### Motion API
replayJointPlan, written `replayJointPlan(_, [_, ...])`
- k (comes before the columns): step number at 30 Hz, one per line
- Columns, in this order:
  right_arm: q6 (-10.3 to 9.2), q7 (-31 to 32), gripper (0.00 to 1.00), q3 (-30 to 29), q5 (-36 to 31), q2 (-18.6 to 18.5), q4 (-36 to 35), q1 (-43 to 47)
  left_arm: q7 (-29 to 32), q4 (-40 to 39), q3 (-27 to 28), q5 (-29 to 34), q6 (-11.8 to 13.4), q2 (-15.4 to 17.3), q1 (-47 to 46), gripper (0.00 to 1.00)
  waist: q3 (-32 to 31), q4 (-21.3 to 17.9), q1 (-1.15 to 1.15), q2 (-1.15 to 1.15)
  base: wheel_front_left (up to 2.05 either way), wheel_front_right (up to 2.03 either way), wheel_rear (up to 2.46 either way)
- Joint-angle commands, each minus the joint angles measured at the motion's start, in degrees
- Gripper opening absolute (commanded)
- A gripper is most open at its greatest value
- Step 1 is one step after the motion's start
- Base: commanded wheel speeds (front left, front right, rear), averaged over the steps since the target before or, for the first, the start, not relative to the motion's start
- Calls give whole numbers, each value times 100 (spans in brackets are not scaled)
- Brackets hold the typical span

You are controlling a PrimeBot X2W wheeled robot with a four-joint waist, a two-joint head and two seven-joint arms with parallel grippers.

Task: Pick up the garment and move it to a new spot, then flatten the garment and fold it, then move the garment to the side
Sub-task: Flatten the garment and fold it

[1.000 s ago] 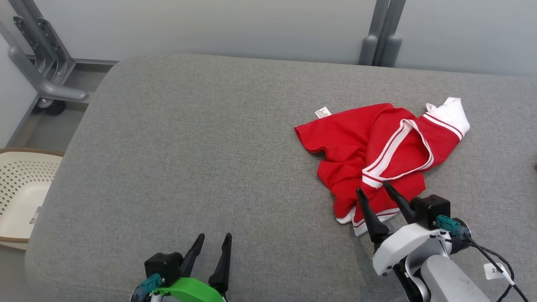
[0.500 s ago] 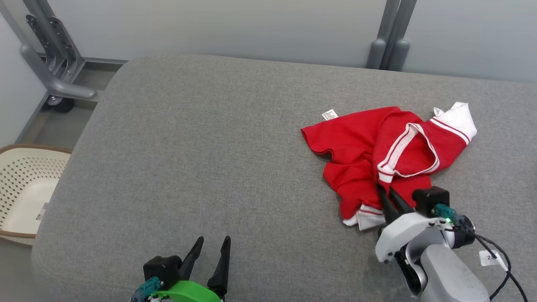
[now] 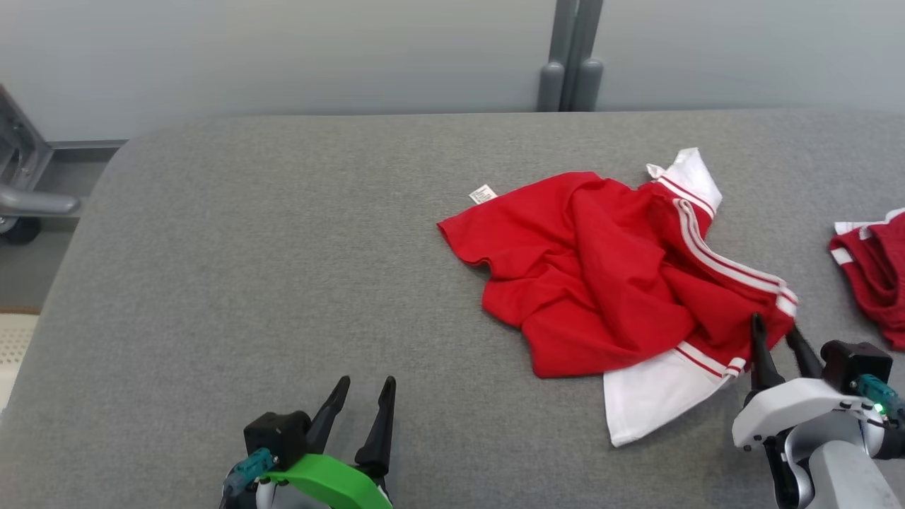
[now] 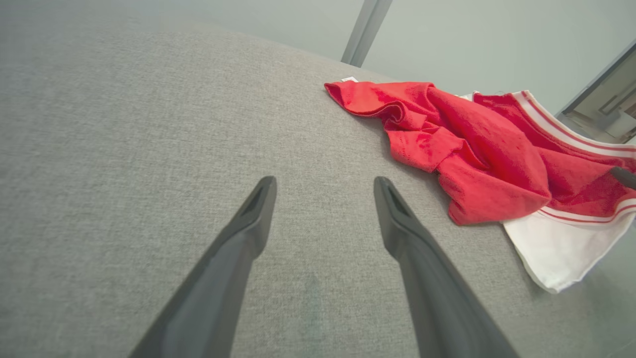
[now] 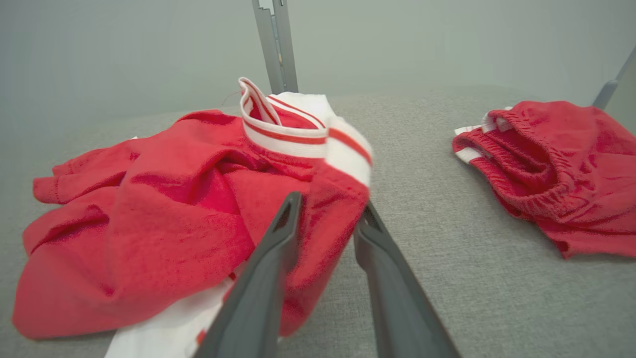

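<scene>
A crumpled red garment (image 3: 601,276) with white striped trim lies on the grey padded table (image 3: 283,247), right of centre. My right gripper (image 3: 776,326) is opening around a red fold at the garment's near right corner. In the right wrist view that fold (image 5: 328,209) lies loose between the two dark fingers, with the striped band (image 5: 298,139) standing up behind it. My left gripper (image 3: 366,387) hovers open over bare table at the lower left, well apart from the garment (image 4: 462,144), with nothing between its fingers.
A second red garment with an elastic waistband (image 3: 877,272) lies at the table's right edge, close to my right gripper (image 5: 551,164). Grey posts (image 3: 569,63) stand behind the table against the wall. A grey frame (image 3: 25,191) sits at the far left.
My right gripper has closed on the garment's near edge and dragged it rightward, unfurling the cloth and exposing a white panel. The head camera has turned right. The left gripper stays open.
</scene>
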Motion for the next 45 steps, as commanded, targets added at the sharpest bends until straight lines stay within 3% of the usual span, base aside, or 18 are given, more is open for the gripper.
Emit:
replayJointPlan(1, [-2,-17,100,-82,-67,35,-204,74,0,-18,-9,-4,-15,20,-164,100,72,-482,0,0,0,0,0])
replayJointPlan(10, [-2,-17,100,543,-207,200,-1041,47,-1,329,-112,-65,-15,20,-920,100,411,-1354,0,0,0,0,0])
replayJointPlan(17, [-2,-17,100,1221,10,250,-1268,-151,0,1456,-258,-285,-15,24,-1915,100,874,-2006,0,0,0,0,0])
replayJointPlan(25, [-2,-17,100,1297,87,265,-1214,-186,-1,2535,-172,-527,-12,26,-2594,100,1075,-2320,0,0,0,0,0])
replayJointPlan(33, [-3,-17,100,1370,133,278,-1183,-219,-1,2521,58,-412,-14,31,-2828,100,1193,-2404,0,0,0,0,0])
replayJointPlan(34, [-2,-17,100,1376,138,273,-1191,-232,-1,2469,130,-344,-14,54,-2863,89,1208,-2410,0,0,0,0,0])
replayJointPlan(35, [-2,-17,100,1384,164,276,-1191,-227,-1,2373,240,-267,22,93,-2892,29,1225,-2417,0,0,0,0,0])
replayJointPlan(36, [-2,-17,100,1389,175,280,-1199,-223,-1,2259,374,-202,43,104,-2890,0,1244,-2422,0,0,0,0,0])
replayJointPlan(40, [-2,-17,100,1349,205,286,-1213,-202,0,2005,714,134,45,151,-2854,0,1316,-2400,0,0,0,0,0])
replayJointPlan(45, [-2,-17,100,1349,274,292,-1209,-296,0,1955,980,590,54,543,-3347,0,1484,-2370,0,0,0,0,0])
